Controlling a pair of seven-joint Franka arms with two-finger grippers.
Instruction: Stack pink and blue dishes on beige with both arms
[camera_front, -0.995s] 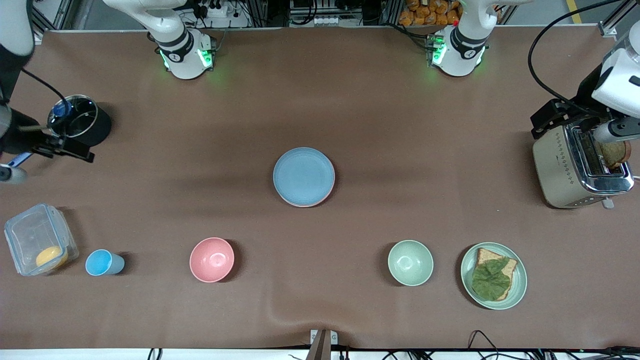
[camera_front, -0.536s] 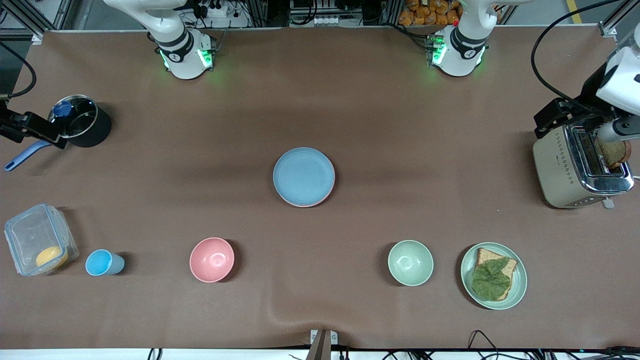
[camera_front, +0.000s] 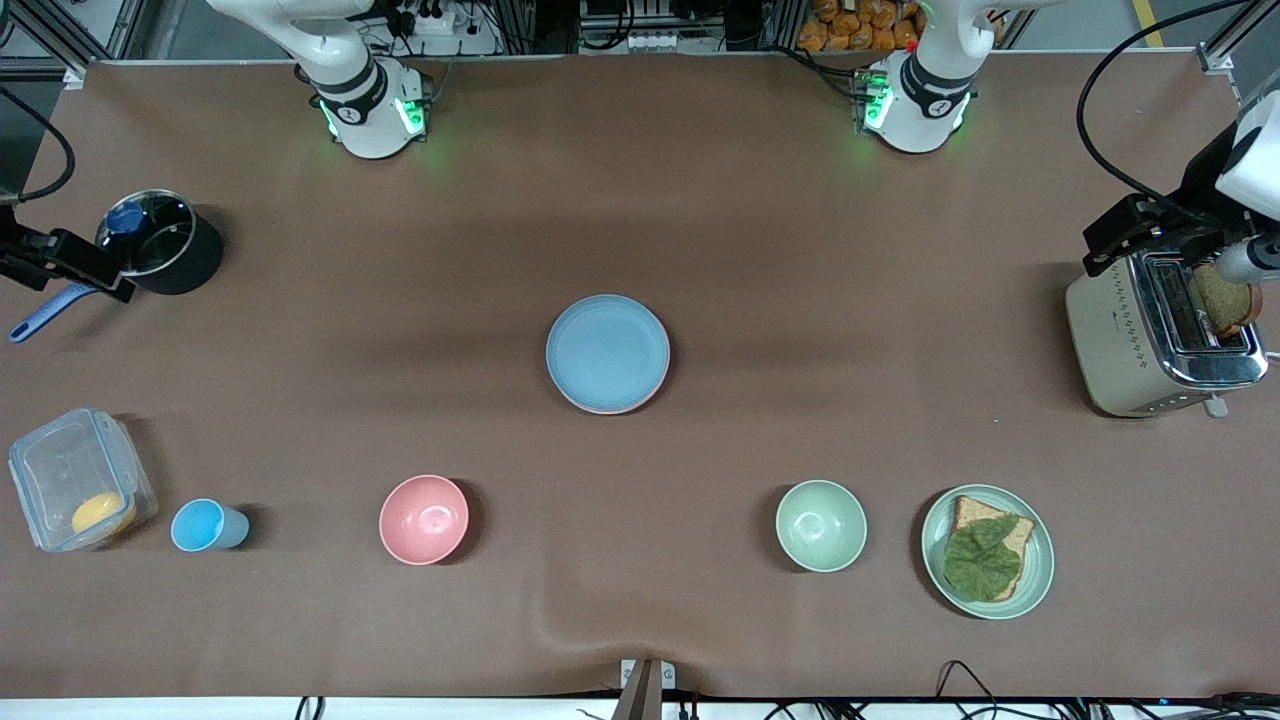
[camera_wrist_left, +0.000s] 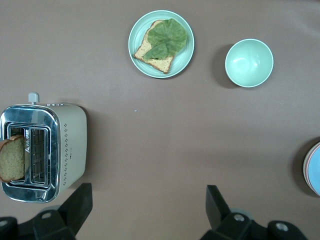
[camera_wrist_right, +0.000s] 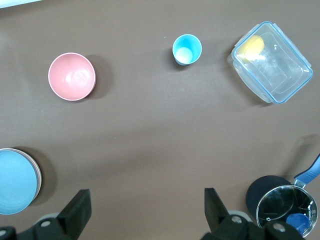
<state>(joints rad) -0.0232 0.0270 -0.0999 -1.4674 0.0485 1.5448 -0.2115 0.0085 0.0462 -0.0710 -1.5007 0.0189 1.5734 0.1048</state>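
Observation:
The light blue plate (camera_front: 607, 350) lies in the middle of the table on top of a stack. A thin pink plate rim (camera_front: 612, 411) peeks out under its edge nearer the front camera. The beige plate is hidden beneath them. The stack's edge also shows in both wrist views, as blue plate (camera_wrist_left: 316, 172) and blue plate (camera_wrist_right: 15, 187). My left gripper (camera_wrist_left: 148, 194) is open and holds nothing, up over the table beside the toaster (camera_front: 1160, 335). My right gripper (camera_wrist_right: 146, 196) is open and holds nothing, up beside the black pot (camera_front: 160, 245).
A pink bowl (camera_front: 424, 519), a blue cup (camera_front: 205, 526) and a clear box (camera_front: 75, 490) sit toward the right arm's end. A green bowl (camera_front: 821, 525) and a green plate with bread (camera_front: 987, 551) sit toward the left arm's end.
My right arm has pulled back toward its end of the table and now shows only at the view's edge. My left hand has drifted slightly outward over the toaster. The plates have not moved.

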